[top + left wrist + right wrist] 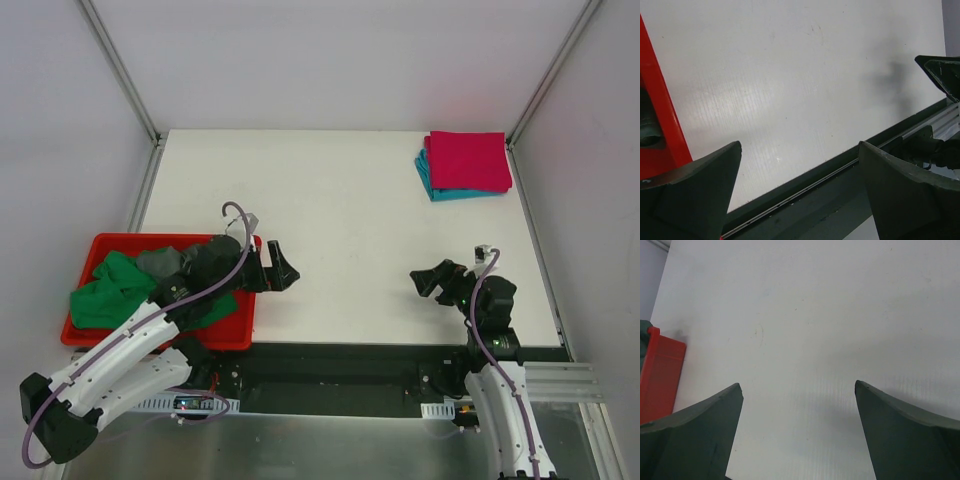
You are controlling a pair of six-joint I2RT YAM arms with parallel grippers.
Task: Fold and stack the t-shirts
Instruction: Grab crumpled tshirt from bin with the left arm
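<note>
White bench (340, 210), pale walls on three sides. Upper right of the top view: a folded magenta-pink t-shirt (468, 160) stacked on a folded teal t-shirt (430, 186), with the teal edge showing at left and bottom. Lower left: red tray (110, 241) holding a crumpled green t-shirt (112, 288) and a dark grey t-shirt (190, 262), both partly hidden by the left arm. Left hand (285, 272) just right of the tray, over the bench, fingers wide apart, nothing between them. Right hand (422, 281) right of centre, low in the frame, fingers likewise apart, holding nothing.

L gripper (288, 272) & R gripper (420, 283): jaws spread wide, empty, facing each other.
</note>
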